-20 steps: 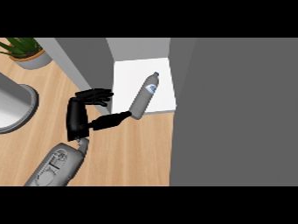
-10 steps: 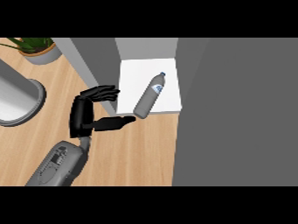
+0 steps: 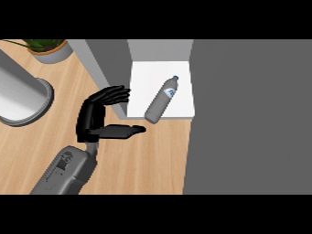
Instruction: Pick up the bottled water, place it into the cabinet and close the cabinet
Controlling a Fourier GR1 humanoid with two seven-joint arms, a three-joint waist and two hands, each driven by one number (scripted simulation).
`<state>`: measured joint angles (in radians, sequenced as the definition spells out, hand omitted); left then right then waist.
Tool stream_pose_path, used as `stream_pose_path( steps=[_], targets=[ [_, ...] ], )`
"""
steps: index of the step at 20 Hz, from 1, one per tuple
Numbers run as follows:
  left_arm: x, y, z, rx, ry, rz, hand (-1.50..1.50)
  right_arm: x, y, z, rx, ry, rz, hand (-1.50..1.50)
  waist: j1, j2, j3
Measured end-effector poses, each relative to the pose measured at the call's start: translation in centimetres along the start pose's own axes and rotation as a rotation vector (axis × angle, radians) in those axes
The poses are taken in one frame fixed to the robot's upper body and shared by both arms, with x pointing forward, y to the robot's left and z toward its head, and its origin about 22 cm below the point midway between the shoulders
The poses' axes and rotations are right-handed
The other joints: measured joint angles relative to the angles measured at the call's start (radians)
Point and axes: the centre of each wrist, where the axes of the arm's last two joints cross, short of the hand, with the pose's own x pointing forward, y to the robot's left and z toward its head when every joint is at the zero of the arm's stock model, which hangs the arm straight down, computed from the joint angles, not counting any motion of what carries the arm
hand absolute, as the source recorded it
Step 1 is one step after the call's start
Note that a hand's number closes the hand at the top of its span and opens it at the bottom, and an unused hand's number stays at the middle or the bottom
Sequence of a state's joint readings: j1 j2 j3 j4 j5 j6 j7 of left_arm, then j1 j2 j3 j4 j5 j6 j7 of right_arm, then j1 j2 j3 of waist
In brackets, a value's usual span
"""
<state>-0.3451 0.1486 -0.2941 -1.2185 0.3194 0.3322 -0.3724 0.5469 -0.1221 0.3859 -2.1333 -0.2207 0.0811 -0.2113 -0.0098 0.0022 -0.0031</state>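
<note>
Above the wooden floor (image 3: pixel 43 146), the left hand (image 3: pixel 96 119) hangs released and holds nothing, just beside the cabinet (image 3: pixel 159 68).

Its fingers (image 3: pixel 111 95) are spread and its thumb juts toward the shelf edge; the right hand shows nowhere. Beyond it, the bottled water (image 3: pixel 160 100) lies on its side, tilted, on the cabinet's white shelf (image 3: pixel 145 84), apart from the hand; nothing else sits inside. Judged from this, only the door remains, and the bottle's base lies near the shelf's front edge, so a swinging door could nudge or roll it. A large grey cylinder (image 3: pixel 9 91) and a potted plant (image 3: pixel 49 48) stand farther left.
</note>
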Motion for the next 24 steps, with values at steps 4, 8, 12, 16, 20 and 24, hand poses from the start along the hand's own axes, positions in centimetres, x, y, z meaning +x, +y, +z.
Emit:
stream_pose_path(
  steps=[4, 8, 12, 16, 20, 24],
  targets=[
    [1.8, -1.2, 0.0, -0.030, -0.025, 0.081, -1.50, -0.1, 0.5, 0.5, -0.007, 0.002, 0.004, -1.50, 0.006, -0.001, 0.000],
    [4.3, -1.6, 0.7, -0.039, -0.080, 0.149, -1.50, 0.1, 0.9, 0.9, -0.003, 0.005, 0.005, -1.50, 0.008, -0.004, 0.002],
    [6.5, -2.3, 2.3, -0.056, -0.111, 0.194, -1.50, 0.7, 1.3, 0.9, -0.003, 0.005, 0.009, -1.50, 0.009, -0.005, 0.003],
    [8.3, -2.3, 5.0, -0.077, -0.123, 0.236, -1.50, 0.6, 1.3, 0.6, 0.001, 0.004, 0.017, -1.50, 0.012, -0.005, 0.003],
    [9.7, -2.3, 7.6, -0.113, -0.109, 0.276, -1.50, 0.8, 1.4, 0.8, 0.043, 0.021, 0.057, -1.50, 0.012, -0.005, 0.003],
    [10.7, -1.3, 9.8, -0.133, -0.113, 0.296, -1.50, 1.4, 1.7, 0.9, 0.128, 0.066, 0.099, 1.50, 0.014, -0.006, 0.003]
  ],
)
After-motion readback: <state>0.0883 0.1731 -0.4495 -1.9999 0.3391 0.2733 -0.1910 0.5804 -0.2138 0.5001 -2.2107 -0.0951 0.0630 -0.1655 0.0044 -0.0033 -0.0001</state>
